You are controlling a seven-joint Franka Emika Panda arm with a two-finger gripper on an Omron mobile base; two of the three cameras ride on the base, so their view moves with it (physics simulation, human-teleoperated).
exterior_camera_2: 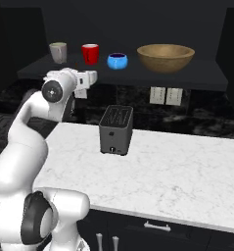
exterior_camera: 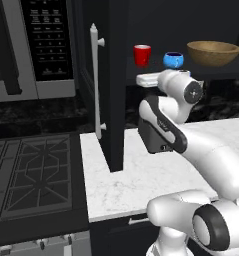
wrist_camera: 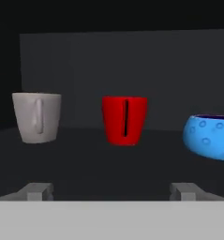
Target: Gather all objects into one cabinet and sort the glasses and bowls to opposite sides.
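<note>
Inside the black upper cabinet [exterior_camera_2: 138, 74] four vessels stand in a row on the shelf. From the left they are the beige mug [exterior_camera_2: 58, 52] [wrist_camera: 37, 116], the red cup [exterior_camera: 142, 54] [exterior_camera_2: 90, 53] [wrist_camera: 124, 120], the glossy blue vessel [exterior_camera: 173, 60] [exterior_camera_2: 117, 61] [wrist_camera: 209, 137] and the wide wooden bowl [exterior_camera: 213, 52] [exterior_camera_2: 166, 57]. The cabinet door [exterior_camera: 116, 100] stands swung out, its silver bar handle [exterior_camera: 96, 80] facing left. My gripper [exterior_camera: 147, 79] [exterior_camera_2: 91, 77] [wrist_camera: 113, 192] hovers just in front of the shelf edge, level with the red cup. It is open and holds nothing.
A dark toaster [exterior_camera_2: 116, 130] stands on the white marble counter [exterior_camera_2: 162, 171] below the shelf. Two wall outlets [exterior_camera_2: 166, 95] sit on the backsplash. A microwave [exterior_camera: 41, 45] hangs at the left above the stove [exterior_camera: 31, 175].
</note>
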